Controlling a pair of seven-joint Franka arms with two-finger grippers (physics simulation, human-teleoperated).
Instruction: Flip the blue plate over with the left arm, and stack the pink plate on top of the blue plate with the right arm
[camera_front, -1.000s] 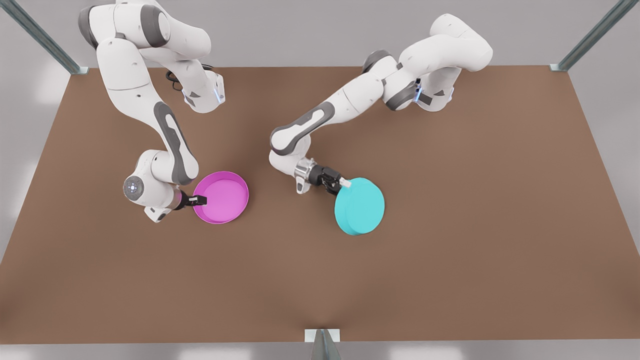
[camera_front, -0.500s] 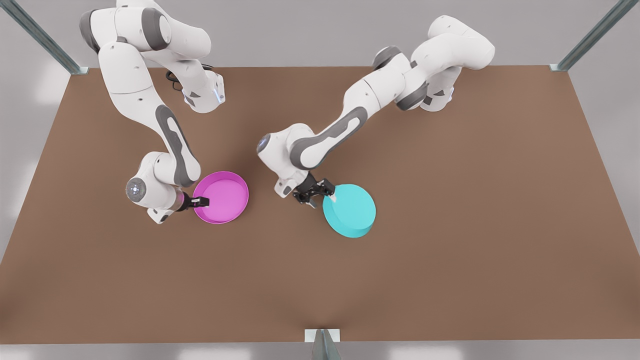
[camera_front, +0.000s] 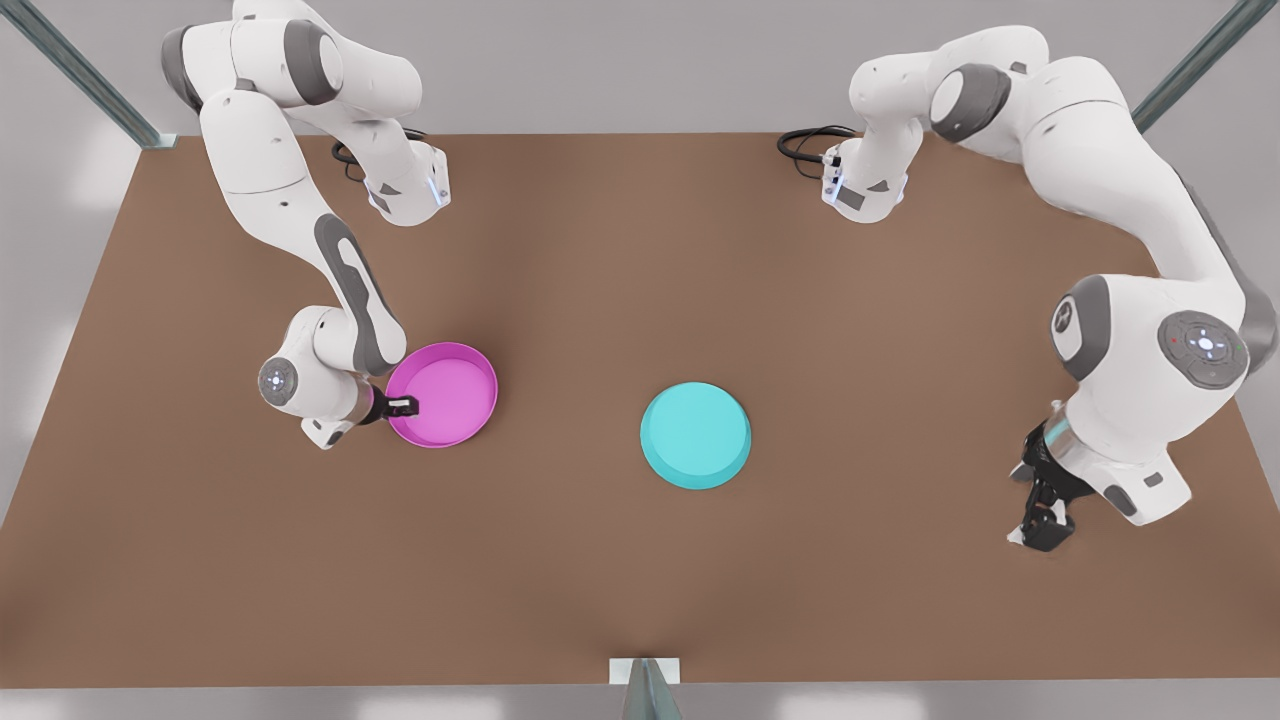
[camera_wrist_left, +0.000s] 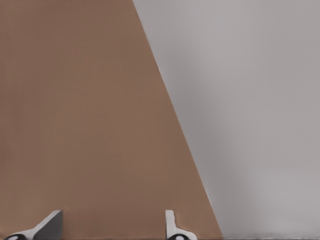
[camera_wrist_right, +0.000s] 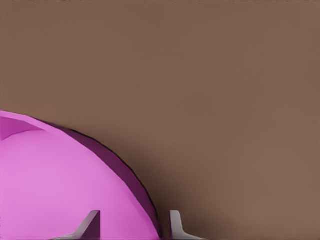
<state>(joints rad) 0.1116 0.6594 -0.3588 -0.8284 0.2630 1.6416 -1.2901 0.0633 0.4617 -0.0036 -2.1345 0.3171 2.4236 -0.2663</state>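
Round shallow cyan-turquoise dish, the blue plate (camera_front: 695, 435), lies base-up and flat on the brown tabletop (camera_front: 640, 560), near the middle of the scene, free of any grip; the flip reads as done. Round shallow magenta-pink dish with a paler inside, the pink plate (camera_front: 442, 393), sits rim-up at the front view's left, well apart from the blue plate. Right gripper (camera_front: 402, 405) is low at the pink plate's left rim: in the right wrist view its fingers (camera_wrist_right: 90, 226) straddle the rim wall, one inside the dish and one outside, with a gap between them; whether the pads already press the wall I cannot tell, so I log it as set around the rim, not clamped. Left gripper (camera_front: 1043, 520) hangs at the far right of the front view, near the table's edge, fingers (camera_wrist_left: 50, 227) spread wide and holding nothing; that arm waits. Step in hand, by my reading: taking hold of the pink plate. Next move calls for pinching the rim firmly, lifting clear, carrying the dish rightward and setting it level and centred on the upturned blue base.
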